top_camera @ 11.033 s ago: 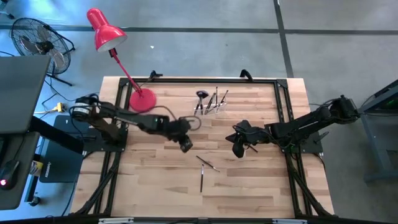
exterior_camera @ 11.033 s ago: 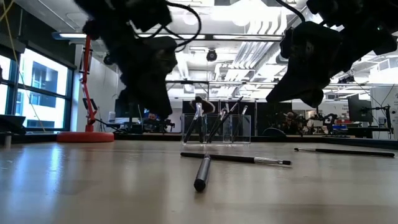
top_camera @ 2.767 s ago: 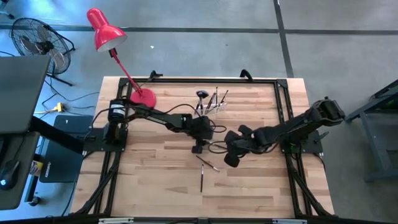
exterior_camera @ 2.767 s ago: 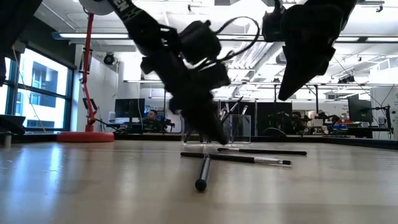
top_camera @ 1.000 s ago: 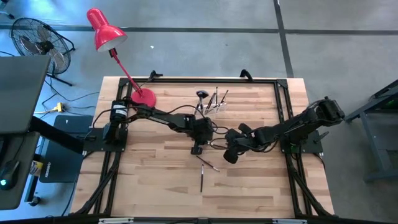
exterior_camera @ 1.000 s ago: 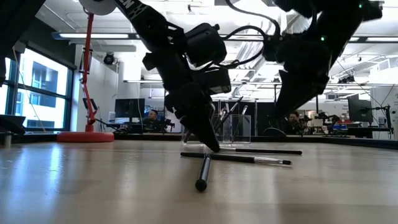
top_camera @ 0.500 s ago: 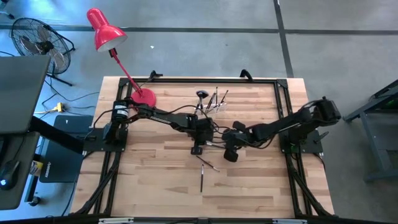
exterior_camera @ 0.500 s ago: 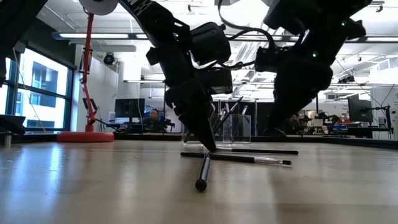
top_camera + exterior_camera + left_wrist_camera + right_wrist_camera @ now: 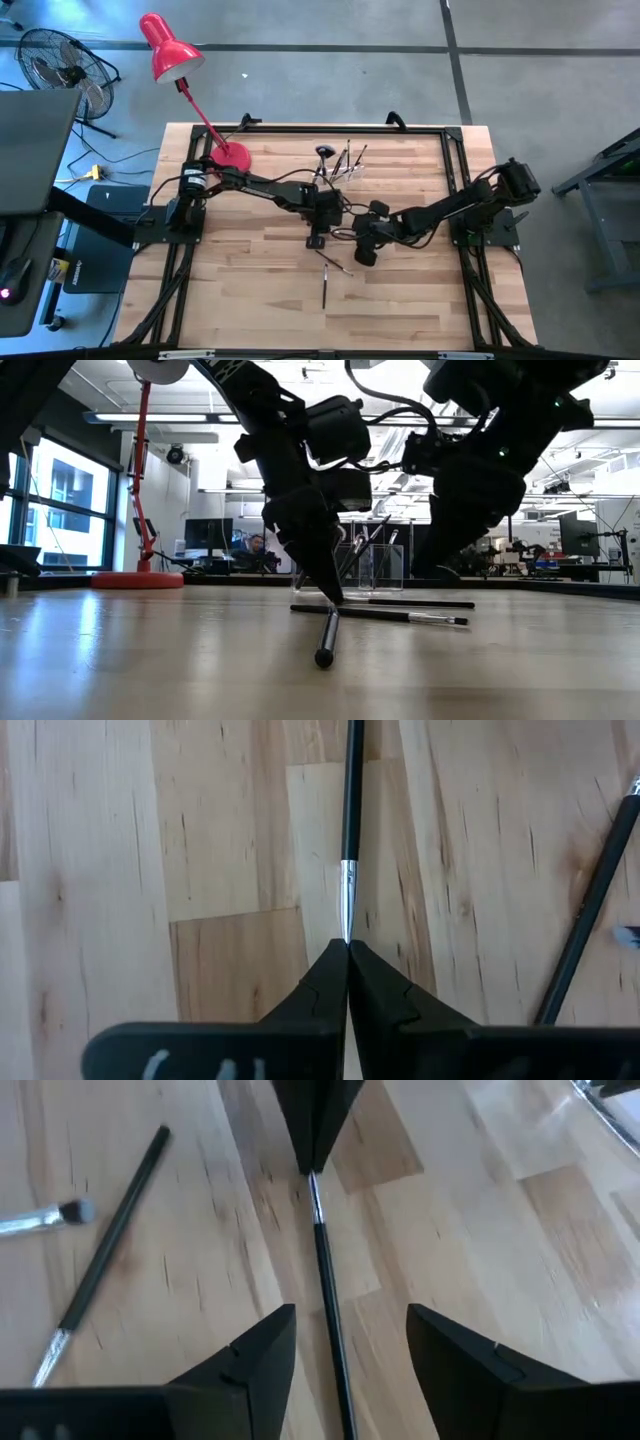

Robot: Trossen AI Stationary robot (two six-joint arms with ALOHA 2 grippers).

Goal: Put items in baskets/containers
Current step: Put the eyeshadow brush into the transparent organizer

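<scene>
Three makeup brushes lie loose on the wooden counter, all near its middle. One thin brush, with a black handle and silvery ferrule, is pinched at its ferrule end by the left claw, whose tapered dark fingers are pressed together on it. The right claw stands spread wide astride the same handle, fingers clear of it on either side. Two more brushes lie towards the near edge. The clear plastic holder, with several brushes upright in it, sits near the far edge, beside the red lamp's round base. Bare planks surround the claws.
</scene>
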